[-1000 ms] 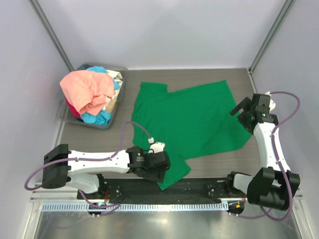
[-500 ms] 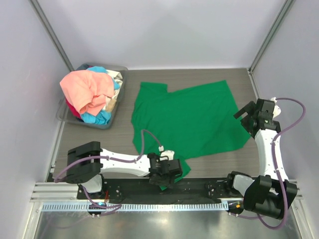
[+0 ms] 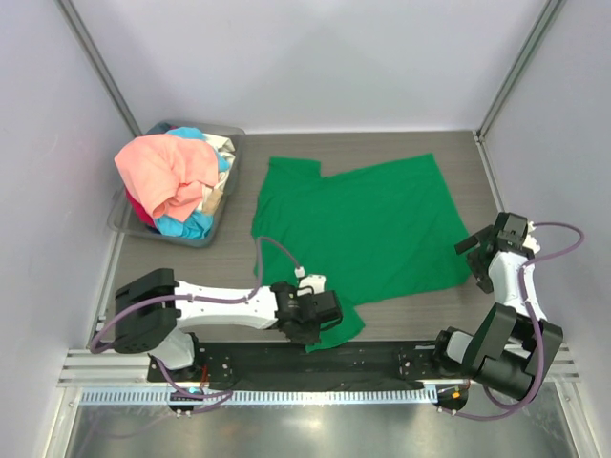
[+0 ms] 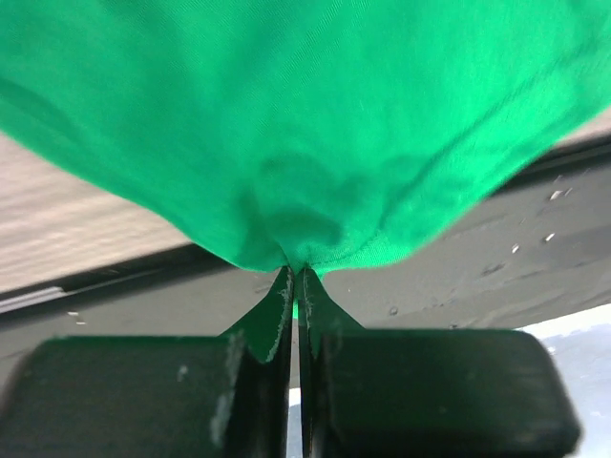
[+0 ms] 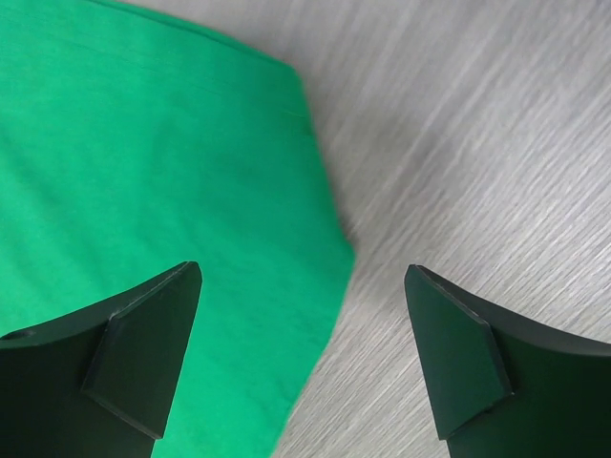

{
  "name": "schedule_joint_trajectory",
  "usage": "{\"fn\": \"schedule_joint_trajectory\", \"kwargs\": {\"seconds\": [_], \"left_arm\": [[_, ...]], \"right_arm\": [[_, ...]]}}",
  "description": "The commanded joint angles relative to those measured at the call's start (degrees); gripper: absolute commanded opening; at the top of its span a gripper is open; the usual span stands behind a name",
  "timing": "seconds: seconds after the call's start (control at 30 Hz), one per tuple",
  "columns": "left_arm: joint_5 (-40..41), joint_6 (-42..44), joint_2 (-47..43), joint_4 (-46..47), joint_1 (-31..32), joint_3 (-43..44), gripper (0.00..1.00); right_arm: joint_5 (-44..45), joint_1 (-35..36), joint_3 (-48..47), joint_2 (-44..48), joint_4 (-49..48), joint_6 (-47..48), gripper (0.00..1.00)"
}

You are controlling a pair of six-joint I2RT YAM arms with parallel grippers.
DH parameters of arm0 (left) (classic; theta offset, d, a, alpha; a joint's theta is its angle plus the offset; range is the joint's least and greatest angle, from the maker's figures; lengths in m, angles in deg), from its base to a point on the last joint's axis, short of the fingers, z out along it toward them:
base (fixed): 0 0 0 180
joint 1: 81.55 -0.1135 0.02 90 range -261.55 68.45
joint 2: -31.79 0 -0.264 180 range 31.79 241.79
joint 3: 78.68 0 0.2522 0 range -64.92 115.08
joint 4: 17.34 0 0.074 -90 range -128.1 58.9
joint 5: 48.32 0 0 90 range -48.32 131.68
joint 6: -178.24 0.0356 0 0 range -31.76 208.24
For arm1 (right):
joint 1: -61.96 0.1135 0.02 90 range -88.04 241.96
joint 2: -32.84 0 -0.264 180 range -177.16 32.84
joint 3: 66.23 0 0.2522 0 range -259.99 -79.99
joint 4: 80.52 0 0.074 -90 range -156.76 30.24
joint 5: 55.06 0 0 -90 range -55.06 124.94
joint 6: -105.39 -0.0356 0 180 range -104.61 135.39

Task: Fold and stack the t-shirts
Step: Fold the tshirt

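**Item under handling.** The bright green cloth t-shirt (image 3: 372, 224) lay spread but rumpled on the grey wood-grain tabletop (image 3: 410, 310).

**Left side.** The left arm's fingers (image 4: 273, 320) were pressed together on a small pinch of the shirt's near corner. The cloth puckered right at the tips and billowed out loosely beyond them.

**Right side.** The right arm's fingers (image 5: 143, 367) stood wide apart and held nothing. The shirt's far-side edge lay below and between them, with cloth under one finger and bare tabletop under the other.

**Remaining stock.** A salmon-pink shirt (image 3: 162, 176) and others were heaped in the grey translucent plastic bin (image 3: 181, 239), well apart from both sets of fingers.

**Assessment of handling.**
- The shirt appeared light, thin and wholly limp.
- Lifted from one point, it would probably gather and sag rather than rise flat.
- Cloth left lying would likely drag on the tabletop.
- The present pinch was narrow and judged liable to slip under tension.

**Recommended hold.** Take two matching points on the hem or at the shoulders. The edge between the right fingers was the obvious second hold.
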Motion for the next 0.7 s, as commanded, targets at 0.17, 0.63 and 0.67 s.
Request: {"fn": "schedule_joint_trajectory", "kwargs": {"seconds": [0.17,0.63,0.67], "left_arm": [[2.6,1.9,-2.7,-4.8,-3.0,2.1,0.00],[8.3,1.9,-8.9,-22.2,-5.5,15.1,0.00],[7.7,2.3,-9.8,-22.8,-6.8,15.4,0.00]], "right_arm": [[1.0,-1.7,4.2,-7.3,-11.2,-2.1,0.83],[-6.8,-1.9,6.3,-4.0,-10.9,-2.9,0.01],[-8.6,-1.9,6.3,-0.8,-10.0,-3.1,0.01]]}}
